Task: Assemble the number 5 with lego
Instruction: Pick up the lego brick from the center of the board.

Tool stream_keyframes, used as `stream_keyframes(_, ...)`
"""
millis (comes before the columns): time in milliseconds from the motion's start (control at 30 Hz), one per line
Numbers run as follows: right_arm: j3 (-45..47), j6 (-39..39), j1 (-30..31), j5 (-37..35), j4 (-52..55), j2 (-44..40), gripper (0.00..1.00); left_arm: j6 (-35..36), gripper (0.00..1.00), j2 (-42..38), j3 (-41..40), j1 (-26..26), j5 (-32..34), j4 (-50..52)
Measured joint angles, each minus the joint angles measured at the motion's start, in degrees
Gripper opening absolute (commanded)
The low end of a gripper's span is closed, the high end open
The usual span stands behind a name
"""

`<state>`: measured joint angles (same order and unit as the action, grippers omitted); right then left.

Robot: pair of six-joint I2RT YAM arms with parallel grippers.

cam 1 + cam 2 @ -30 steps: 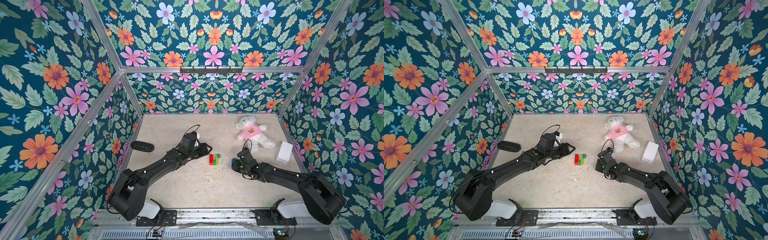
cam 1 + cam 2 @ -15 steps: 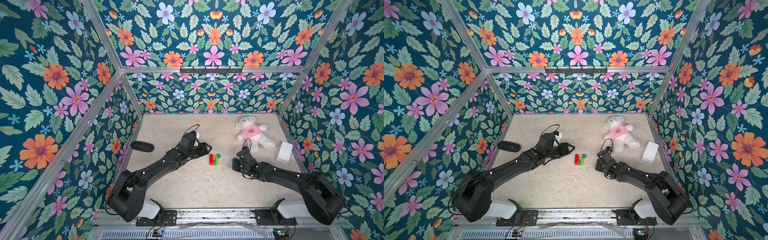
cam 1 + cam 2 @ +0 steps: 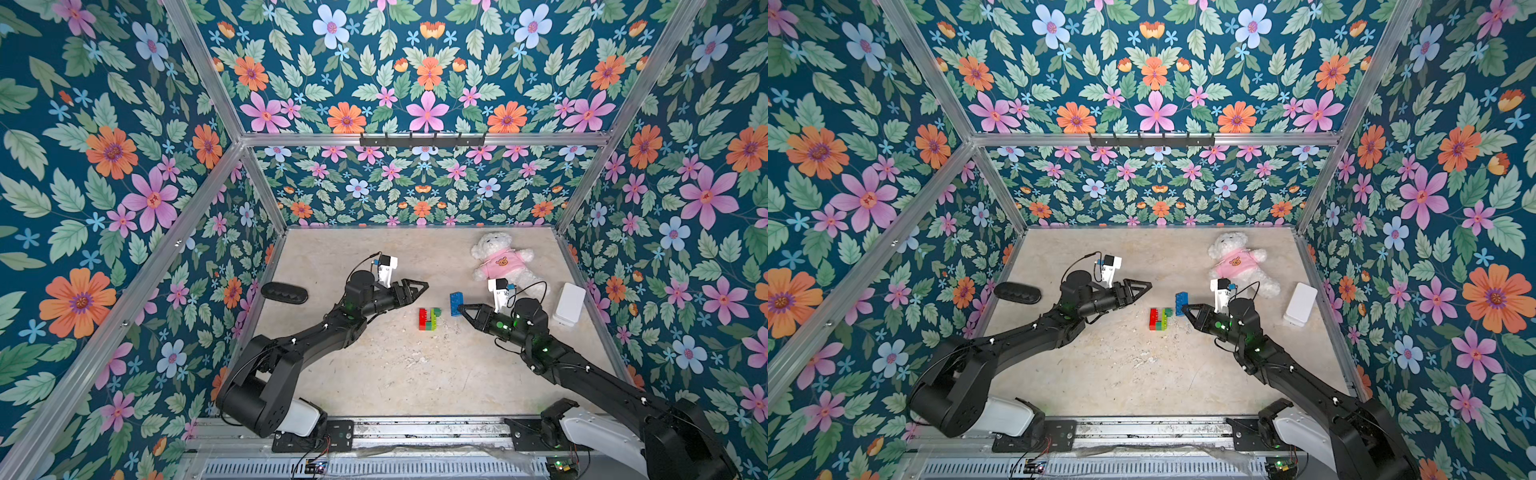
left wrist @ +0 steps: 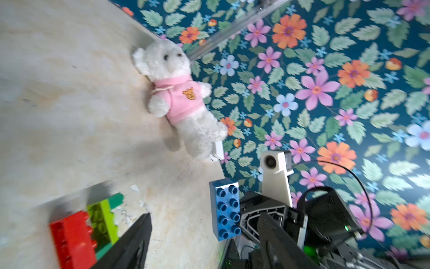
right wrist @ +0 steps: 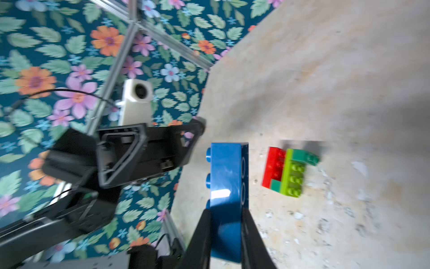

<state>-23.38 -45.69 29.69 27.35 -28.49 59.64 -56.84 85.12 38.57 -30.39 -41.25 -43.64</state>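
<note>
Blue brick (image 3: 456,302) sits pinched at one end btwn the jaws of the right claw (image 3: 460,308), nr the middle of the worktop (image 3: 374,374), slightly toward its right edge. Half-built stack (image 3: 429,319) (red, lime, two dark-green bits) lies on its side just beside it, on the side toward the left edge, not touching. Brick's long axis runs approx front-to-back, same as the red and lime ones, so the join looks like a short sideways push onto the dark-green bit facing it; right arm is plainly nearer. Left claw (image 3: 422,286) hangs w/ jaws wide, nothing in them, just back-edge side of the stack, near enough to brace it. Teddy (image 3: 498,262), white box (image 3: 570,304), black oval object (image 3: 284,292) all well clear; nothing blocks the gap.
</note>
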Motion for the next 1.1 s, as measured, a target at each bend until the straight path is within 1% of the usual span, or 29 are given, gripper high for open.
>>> stream_keyframes(167, 1.1, -4.9, -0.1, 8.5, -9.5, -1.0, 0.17, -9.4, 0.78, 6.7, -2.0, -0.6, -5.7, -20.6)
stream_keyframes(267, 1.4, -7.5, -0.1, 11.1, -13.0, -1.4, 0.17, -13.7, 0.78, 9.0, -2.0, -1.7, -8.4, -30.8)
stream_keyframes(400, 1.9, -10.5, -0.1, 14.0, -17.4, -0.9, 0.17, -16.1, 0.77, 10.1, -0.8, -3.3, -10.1, -38.0)
stream_keyframes(500, 2.2, -11.9, -0.1, 15.3, -20.0, -0.5, 0.17, -17.0, 0.75, 10.4, 0.2, -4.6, -11.0, -40.9)
stream_keyframes(567, 2.3, -13.6, -0.1, 16.3, -22.1, -0.3, 0.17, -17.7, 0.71, 10.6, 0.7, -5.3, -11.4, -41.9)
stream_keyframes(667, 2.5, -14.9, -0.1, 17.5, -24.7, 0.0, 0.17, -18.1, 0.64, 11.2, 1.4, -6.1, -12.3, -42.8)
stream_keyframes(733, 2.6, -16.0, -0.1, 17.6, -25.9, 0.3, 0.17, -18.9, 0.55, 11.8, 2.1, -6.8, -12.7, -43.5)
stream_keyframes(867, 2.8, -17.5, -0.1, 17.8, -28.3, 1.1, 0.18, -19.9, 0.29, 12.6, 2.7, -8.0, -13.7, -45.3)
stream_keyframes(933, 2.8, -17.2, -0.2, 18.2, -29.0, 1.4, 0.22, -21.7, 0.18, 12.8, 2.7, -7.9, -14.2, -46.2)
stream_keyframes(967, 2.8, -17.2, -0.2, 18.3, -29.6, 1.5, 0.27, -22.6, 0.13, 12.8, 2.8, -7.9, -14.2, -46.7)
stream_keyframes(1033, 2.8, -17.3, -0.2, 18.2, -29.5, 1.3, 0.43, -22.9, 0.11, 12.8, 2.8, -7.8, -14.2, -47.7)
stream_keyframes(1067, 2.7, -17.7, -0.5, 18.2, -28.2, 0.9, 0.49, -22.3, 0.08, 12.7, 2.8, -7.7, -14.2, -47.6)
stream_keyframes(1100, 2.5, -17.2, -0.7, 18.1, -26.6, 0.2, 0.52, -22.3, 0.06, 12.7, 2.8, -7.5, -14.1, -47.1)
